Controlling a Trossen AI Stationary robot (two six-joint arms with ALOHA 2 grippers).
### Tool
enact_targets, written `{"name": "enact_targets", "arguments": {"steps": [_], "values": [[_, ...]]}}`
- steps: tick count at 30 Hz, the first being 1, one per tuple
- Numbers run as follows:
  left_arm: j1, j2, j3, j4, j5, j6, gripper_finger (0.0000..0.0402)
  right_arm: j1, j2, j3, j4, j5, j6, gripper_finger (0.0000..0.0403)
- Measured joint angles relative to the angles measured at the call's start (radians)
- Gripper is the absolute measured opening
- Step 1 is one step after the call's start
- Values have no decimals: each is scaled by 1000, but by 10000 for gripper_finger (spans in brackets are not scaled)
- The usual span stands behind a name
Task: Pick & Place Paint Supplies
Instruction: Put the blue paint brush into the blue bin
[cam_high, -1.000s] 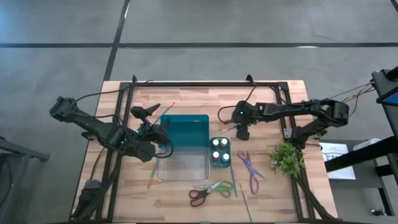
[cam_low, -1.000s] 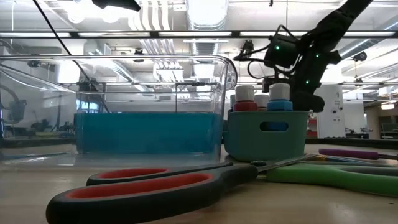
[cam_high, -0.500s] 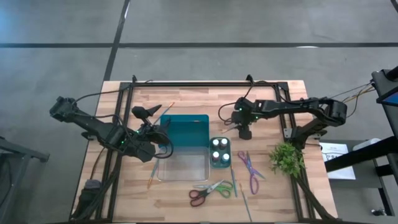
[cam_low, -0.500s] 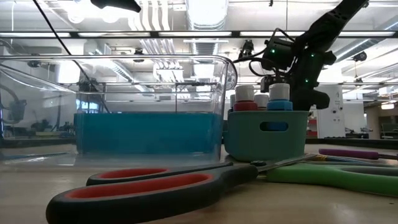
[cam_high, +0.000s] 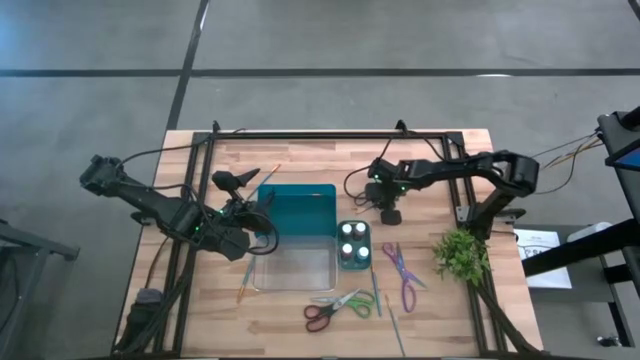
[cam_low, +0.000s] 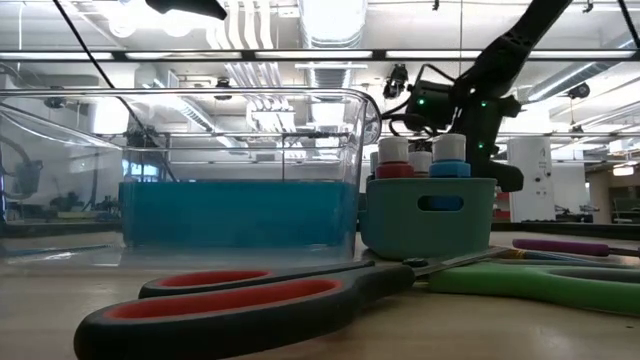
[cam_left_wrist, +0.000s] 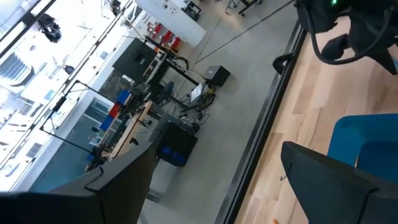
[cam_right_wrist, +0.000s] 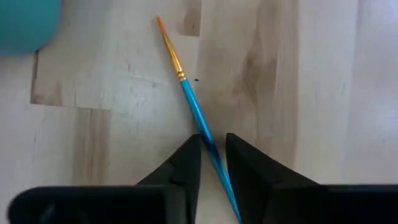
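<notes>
My right gripper is down at the table behind the small teal cup, closing on a blue brush with an orange tip. The cup holds the white-capped paint bottles. Red-green scissors and purple scissors lie flat near the table's near edge, with thin brushes beside them. My left gripper waits open at the left edge of the teal and clear bin. My right gripper has the blue brush's handle between its two fingers, not yet pinched. It comes from above, pointing down. The brush runs slantwise through the narrow gap and lies flat on the table, its orange tip pointing away from the fingers.
A green plant sprig lies near the right edge. More brushes lie left of the clear bin and behind it. A black frame rail runs along the far edge. Bare wood shows between the right gripper and the sprig.
My right arm's elbow has swung toward the table's left, and the wrist has turned with it. The gripper itself has stayed low at the same spot behind the teal cup.
</notes>
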Motion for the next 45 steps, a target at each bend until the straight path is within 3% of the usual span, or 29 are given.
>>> {"name": "enact_targets", "arguments": {"steps": [9,22,36,45], "values": [[0,0,0,-4,10,0,353,0,79,35,-62,-7,1,12],[0,0,0,-3,11,0,353,-6,-58,18,-70,113,113,8],[0,0,0,-3,11,0,353,-3,-185,26,-10,122,142,8],[0,0,0,-3,11,0,353,69,-156,180,43,94,110,8]]}}
